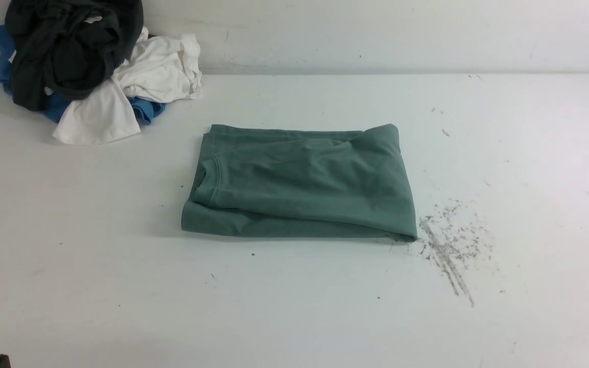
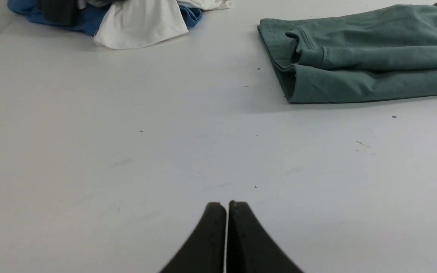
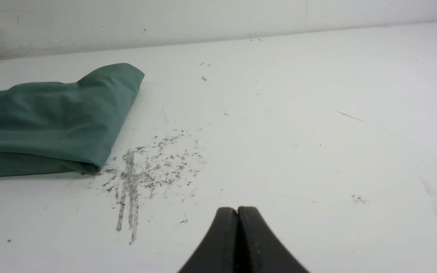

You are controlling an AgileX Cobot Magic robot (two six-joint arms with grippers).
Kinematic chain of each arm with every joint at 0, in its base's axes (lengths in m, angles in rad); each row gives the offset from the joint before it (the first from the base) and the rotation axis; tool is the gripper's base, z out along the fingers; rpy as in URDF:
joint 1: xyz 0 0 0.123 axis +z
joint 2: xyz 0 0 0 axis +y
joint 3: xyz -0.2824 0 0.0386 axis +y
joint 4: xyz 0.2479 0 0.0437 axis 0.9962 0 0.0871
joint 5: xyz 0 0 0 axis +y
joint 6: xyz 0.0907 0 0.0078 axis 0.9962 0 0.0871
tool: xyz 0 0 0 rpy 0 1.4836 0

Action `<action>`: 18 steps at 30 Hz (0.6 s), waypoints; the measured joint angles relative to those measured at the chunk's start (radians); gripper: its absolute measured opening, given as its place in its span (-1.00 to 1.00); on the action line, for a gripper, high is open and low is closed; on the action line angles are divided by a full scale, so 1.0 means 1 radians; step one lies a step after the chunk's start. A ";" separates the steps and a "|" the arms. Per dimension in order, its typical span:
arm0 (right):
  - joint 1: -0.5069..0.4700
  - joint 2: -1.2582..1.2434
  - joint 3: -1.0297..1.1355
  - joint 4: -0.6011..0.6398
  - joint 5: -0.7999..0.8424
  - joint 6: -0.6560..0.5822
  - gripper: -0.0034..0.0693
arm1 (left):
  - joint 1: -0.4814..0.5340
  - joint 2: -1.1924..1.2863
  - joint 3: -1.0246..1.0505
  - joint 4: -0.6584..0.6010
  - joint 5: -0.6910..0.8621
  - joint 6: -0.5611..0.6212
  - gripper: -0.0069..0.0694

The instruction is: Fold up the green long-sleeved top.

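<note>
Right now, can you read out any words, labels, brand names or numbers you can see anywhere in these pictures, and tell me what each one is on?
None can be read.
Green top: folded, no logo or label showing.
Pile of clothes: a small pale patch on the black garment, maybe a tag; too small to read.
Table: only grey scuff marks, no writing.
</note>
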 joint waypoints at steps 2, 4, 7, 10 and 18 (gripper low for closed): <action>0.000 0.000 0.000 0.000 0.000 0.000 -0.93 | 0.000 0.000 0.000 0.000 0.000 0.000 -0.84; 0.000 0.000 0.000 0.000 0.000 0.000 -0.93 | 0.000 0.000 0.000 0.000 0.000 0.001 -0.84; 0.000 0.000 0.000 0.000 0.000 0.000 -0.93 | 0.000 0.000 0.000 0.000 0.000 0.001 -0.84; 0.000 0.000 0.000 0.000 0.000 -0.013 -0.93 | 0.000 0.000 0.000 0.002 0.000 0.001 -0.84; 0.000 0.000 0.000 0.000 0.000 -0.013 -0.93 | 0.000 0.000 0.000 0.002 0.000 0.001 -0.84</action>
